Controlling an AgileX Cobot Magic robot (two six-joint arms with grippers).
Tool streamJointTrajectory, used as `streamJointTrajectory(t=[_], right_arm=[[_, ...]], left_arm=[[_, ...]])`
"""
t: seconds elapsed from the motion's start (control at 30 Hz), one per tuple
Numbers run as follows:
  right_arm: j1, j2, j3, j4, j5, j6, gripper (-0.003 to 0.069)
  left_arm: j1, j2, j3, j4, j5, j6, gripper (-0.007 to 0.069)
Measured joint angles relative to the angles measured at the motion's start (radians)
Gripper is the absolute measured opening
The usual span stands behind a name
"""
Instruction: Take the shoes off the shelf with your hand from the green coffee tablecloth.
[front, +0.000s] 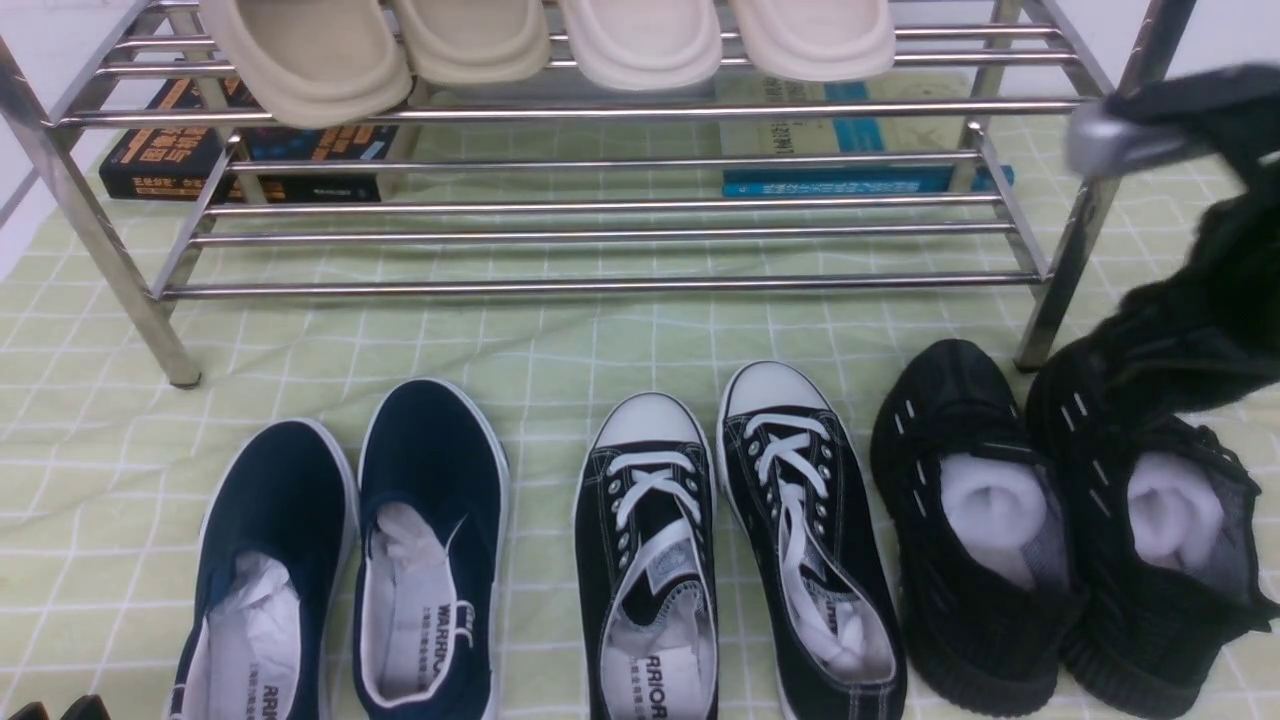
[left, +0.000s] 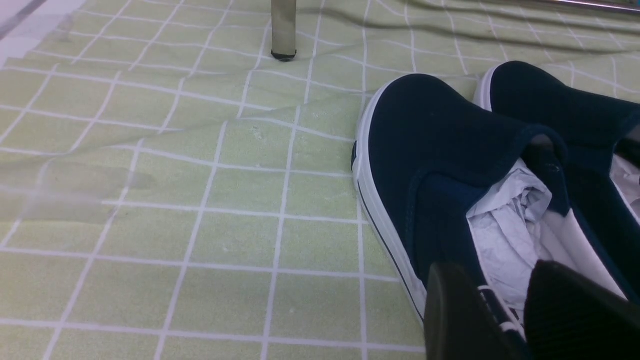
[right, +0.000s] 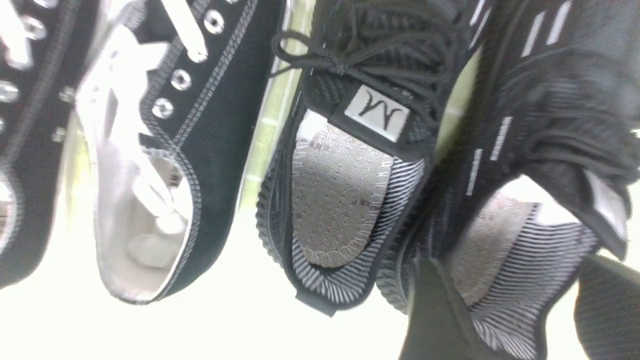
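Note:
The shoes, an all-black knit pair (front: 960, 560) stuffed with white paper, stand on the green coffee tablecloth (front: 500, 340) at the front right, just before the right leg of the shelf (front: 600, 285). My right arm (front: 1200, 300), blurred, hangs over the toe of the outer shoe (front: 1150, 580). In the right wrist view my right gripper (right: 515, 280) is open. That shoe (right: 525, 125) lies below its spread fingers, with nothing between them. My left gripper (left: 505, 305) is open and low by the heel of a navy slip-on (left: 450, 150), holding nothing.
Navy slip-ons (front: 350, 560) and black canvas sneakers with white laces (front: 740, 540) stand in a row left of the knit pair. Beige slippers (front: 640, 40) sit on the shelf's top tier. Books (front: 250, 150) lie behind the lower rails. A shelf leg (left: 283, 30) stands nearby.

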Motion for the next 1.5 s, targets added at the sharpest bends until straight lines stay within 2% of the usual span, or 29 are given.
streamJointTrajectory(t=[0.13, 0.17, 0.33, 0.4, 0.47, 0.6, 0.77, 0.87, 1.03, 1.5], right_arm=[[0.0, -0.082, 0.02, 0.003, 0.003, 0.0, 0.0282], [0.0, -0.129, 0.048, 0.003, 0.006, 0.0, 0.0225], [0.0, -0.307, 0.189, 0.009, 0.002, 0.0, 0.0031], [0.0, -0.405, 0.279, 0.003, -0.057, 0.0, -0.001], [0.0, -0.467, 0.346, 0.003, -0.121, 0.0, -0.0015], [0.0, -0.709, 0.601, 0.009, -0.399, 0.0, -0.0015], [0.0, -0.85, 0.806, 0.038, -0.658, 0.0, -0.0015], [0.0, -0.904, 0.871, 0.054, -0.749, 0.0, -0.0015], [0.0, -0.941, 0.92, 0.066, -0.803, 0.0, -0.0013], [0.0, -0.942, 0.938, 0.073, -0.765, 0.0, -0.0003]], left_arm=[[0.0, 0.0, 0.0, 0.0, 0.0, 0.0, 0.0239], [0.0, 0.0, 0.0, 0.0, 0.0, 0.0, 0.0239], [0.0, 0.0, 0.0, 0.0, 0.0, 0.0, 0.0239], [0.0, 0.0, 0.0, 0.0, 0.0, 0.0, 0.0239], [0.0, 0.0, 0.0, 0.0, 0.0, 0.0, 0.0239], [0.0, 0.0, 0.0, 0.0, 0.0, 0.0, 0.0239], [0.0, 0.0, 0.0, 0.0, 0.0, 0.0, 0.0239], [0.0, 0.0, 0.0, 0.0, 0.0, 0.0, 0.0239], [0.0, 0.0, 0.0, 0.0, 0.0, 0.0, 0.0239], [0.0, 0.0, 0.0, 0.0, 0.0, 0.0, 0.0239]])
